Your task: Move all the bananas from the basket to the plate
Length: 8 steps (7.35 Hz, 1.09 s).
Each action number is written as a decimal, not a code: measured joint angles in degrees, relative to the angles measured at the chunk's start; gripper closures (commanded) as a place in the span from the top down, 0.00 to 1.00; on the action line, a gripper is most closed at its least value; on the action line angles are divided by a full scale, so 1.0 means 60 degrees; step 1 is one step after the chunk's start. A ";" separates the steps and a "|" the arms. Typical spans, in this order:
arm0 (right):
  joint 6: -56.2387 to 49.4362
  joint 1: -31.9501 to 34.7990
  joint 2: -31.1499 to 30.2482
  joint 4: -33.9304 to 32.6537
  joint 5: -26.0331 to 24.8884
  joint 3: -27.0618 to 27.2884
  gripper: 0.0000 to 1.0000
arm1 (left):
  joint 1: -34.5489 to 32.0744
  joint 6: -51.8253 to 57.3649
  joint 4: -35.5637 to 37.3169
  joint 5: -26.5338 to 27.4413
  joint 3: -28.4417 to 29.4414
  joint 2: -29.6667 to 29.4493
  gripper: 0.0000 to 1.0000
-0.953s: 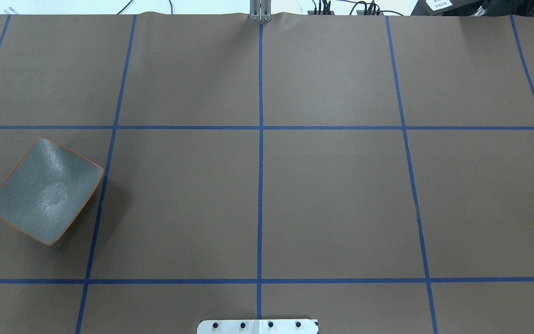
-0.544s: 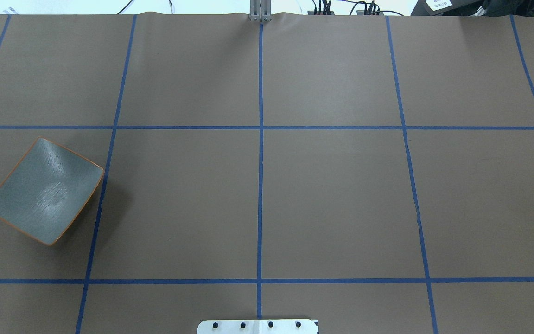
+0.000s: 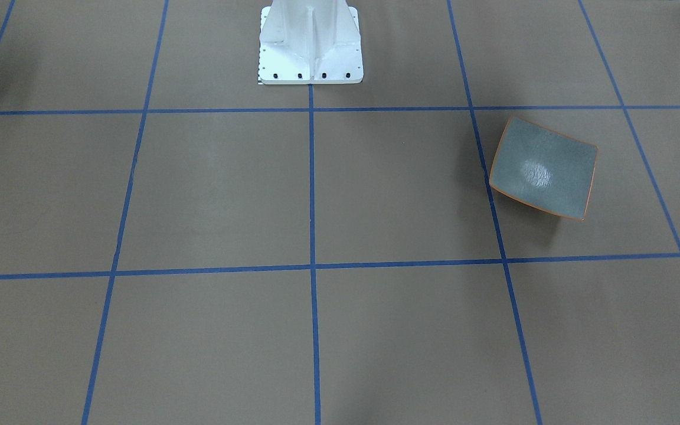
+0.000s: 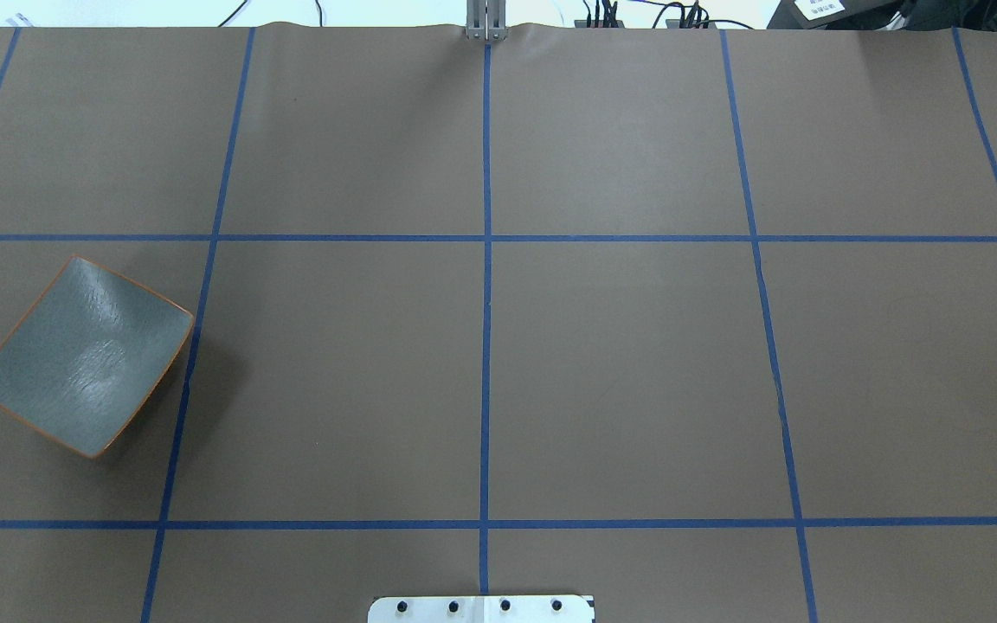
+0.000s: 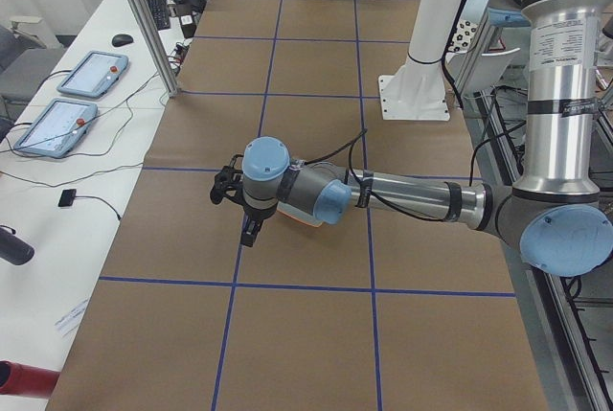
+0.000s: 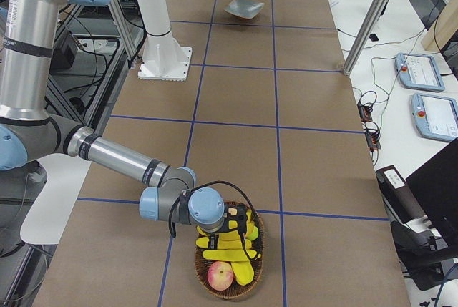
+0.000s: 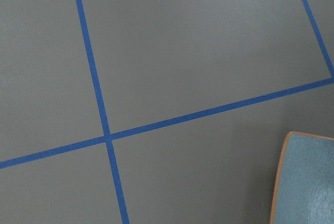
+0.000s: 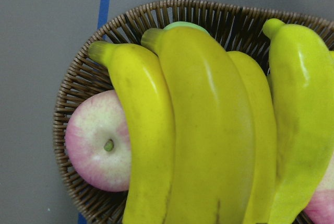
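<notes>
1. No change on the overhead view over the last second. The plate (image 4: 83, 355) sits at 9 o'clock from table centre, in the same spot and bare.
2. Five bananas (image 8: 209, 130) counted, all in the basket (image 8: 73, 85), which lies beyond the overhead view's 3 o'clock edge. They lie side by side over an apple (image 8: 96, 145), seen at 8 o'clock in the right wrist view.
3. The right gripper (image 6: 240, 225) hangs directly over the bananas. Its fingers are outside the wrist view, but they are partly open; I cannot tell whether they are moving.
4. The left gripper (image 5: 230, 191) hovers by the plate, whose corner shows at 5 o'clock in the left wrist view. It is fully open.
5. Judgement: nothing has been transferred yet. The first pick looks close, probably the topmost banana.
</notes>
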 measured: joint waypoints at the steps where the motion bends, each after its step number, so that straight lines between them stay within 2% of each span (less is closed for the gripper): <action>1: -0.0043 0.0127 0.0037 0.0006 0.0045 0.0014 0.00 | 0.0000 -0.0007 0.0000 -0.0006 -0.0032 0.0000 1.00; 5: -0.0217 0.0530 0.0101 0.0011 0.0131 0.0105 0.00 | 0.0000 -0.0013 0.0000 -0.0021 -0.0082 0.0000 1.00; 8: -0.0224 0.1175 0.0253 -0.0047 0.0496 0.0517 0.00 | 0.0000 -0.0093 -0.0019 -0.0026 -0.0100 -0.0002 1.00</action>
